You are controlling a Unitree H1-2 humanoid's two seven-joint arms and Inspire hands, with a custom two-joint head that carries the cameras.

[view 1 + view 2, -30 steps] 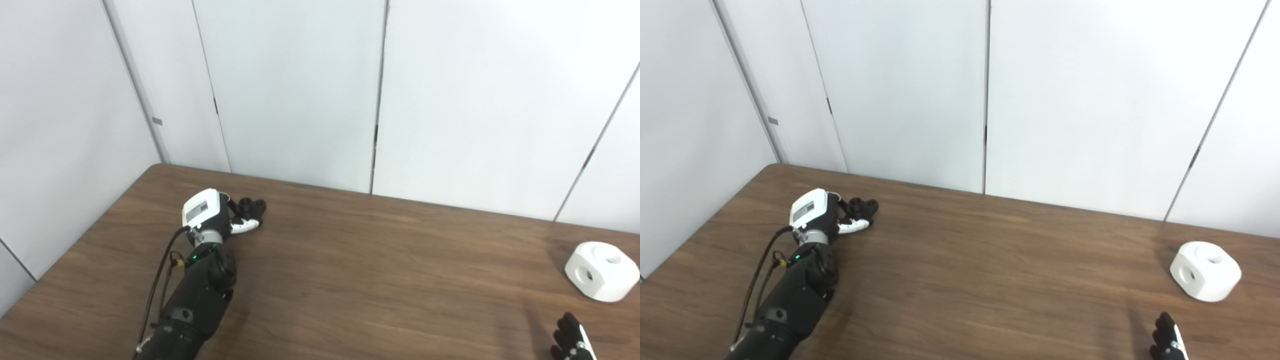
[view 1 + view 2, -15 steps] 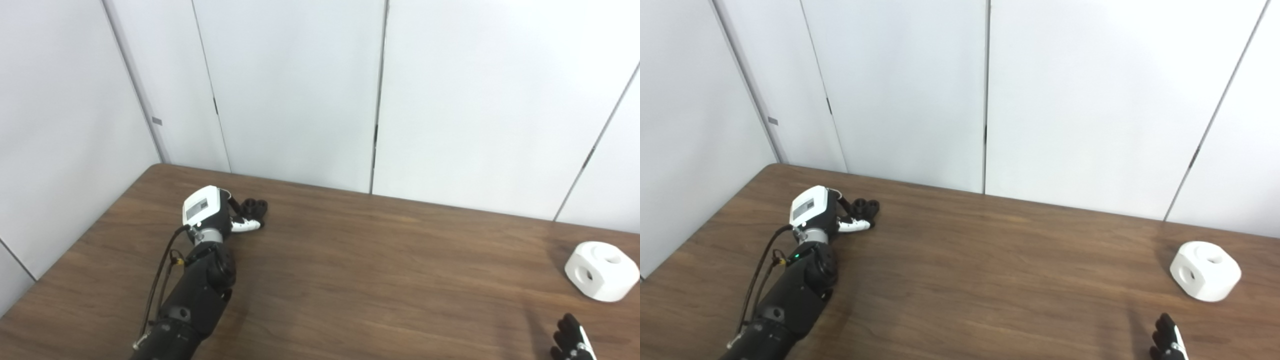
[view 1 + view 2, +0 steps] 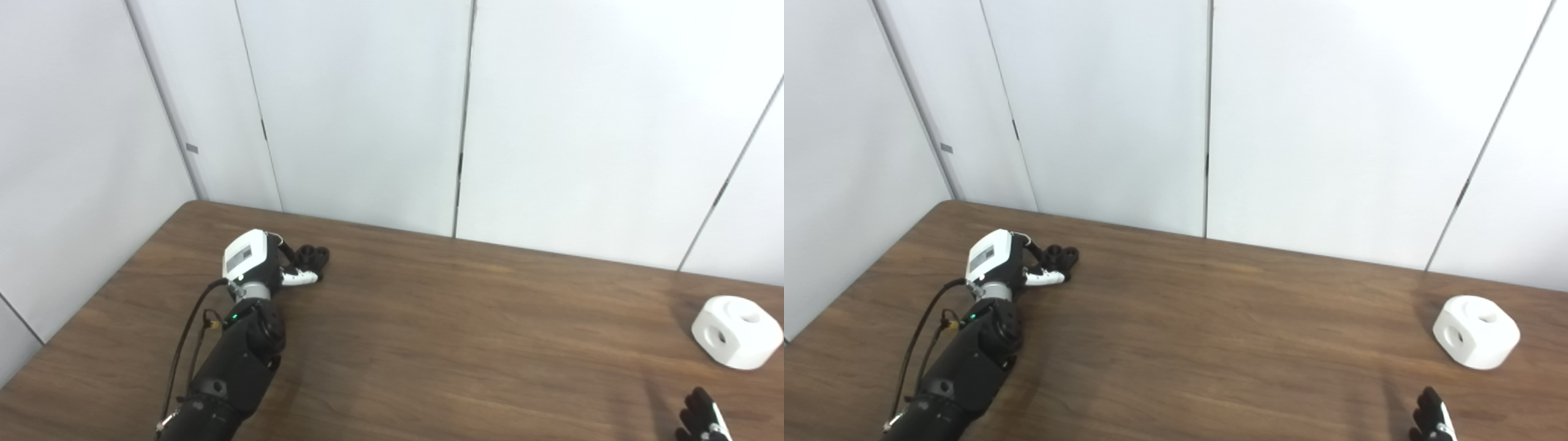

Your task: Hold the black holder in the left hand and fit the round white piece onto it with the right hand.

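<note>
The black holder [image 3: 312,255] lies on the table near the far left corner. My left hand [image 3: 257,260], white-backed, reaches up to it: its white thumb [image 3: 299,279] lies just in front of the holder and a dark finger runs behind it, so the holder sits between them at the fingertips, with no closed hold showing. The round white piece [image 3: 737,331], with holes in its top and side, rests by itself at the far right. Only the dark fingertips of my right hand [image 3: 700,420] show at the bottom edge, in front of the white piece and apart from it.
The brown wooden table [image 3: 459,331] ends at its left edge and at a back edge under white wall panels [image 3: 367,110]. A cable [image 3: 184,343] hangs along my left forearm.
My left hand has stayed almost in place by the holder, which has shifted slightly right. My right hand's fingertips have sunk a little lower at the bottom edge.
</note>
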